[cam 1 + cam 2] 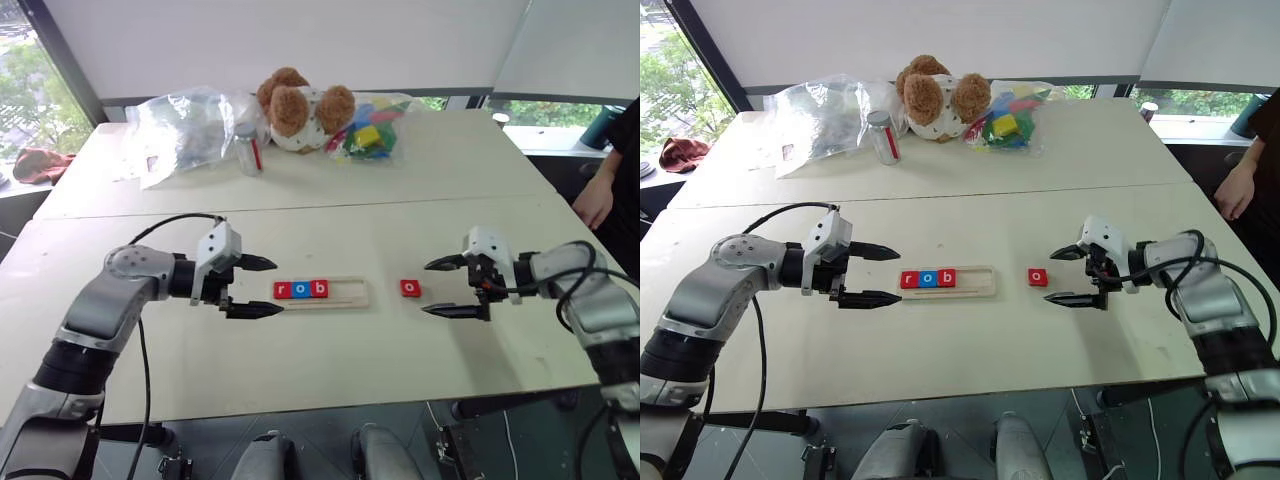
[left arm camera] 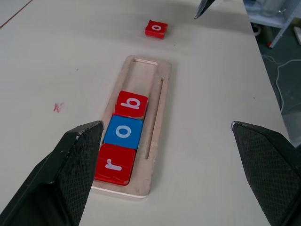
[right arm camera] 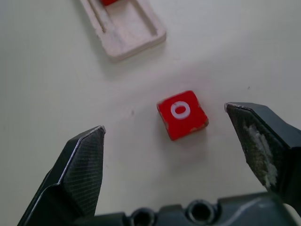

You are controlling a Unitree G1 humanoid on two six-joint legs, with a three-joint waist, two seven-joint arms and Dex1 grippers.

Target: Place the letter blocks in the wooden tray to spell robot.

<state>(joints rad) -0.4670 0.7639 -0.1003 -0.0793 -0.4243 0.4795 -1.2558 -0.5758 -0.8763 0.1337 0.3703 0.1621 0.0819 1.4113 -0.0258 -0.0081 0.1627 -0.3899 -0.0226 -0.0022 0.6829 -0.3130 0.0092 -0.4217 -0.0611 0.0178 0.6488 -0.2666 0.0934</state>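
Red and flat, the loose "o" block (image 3: pixel 182 114) lies on the table (image 1: pixel 330 350) between the wooden tray (image 1: pixel 345 293), which holds 3 tiles (image 2: pixel 123 136), and the right gripper (image 1: pixel 452 287). It looks light, stiff and slick-faced, best pinched across 2 opposite edges. Both the right and left gripper (image 1: pixel 260 287) have fingers spread wide, holding nothing.

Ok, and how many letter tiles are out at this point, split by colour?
Red tiles: 3 (r and b in the wooden tray, o on the table beside it)
Blue tiles: 1 (o, in the tray between r and b)
Total: 4
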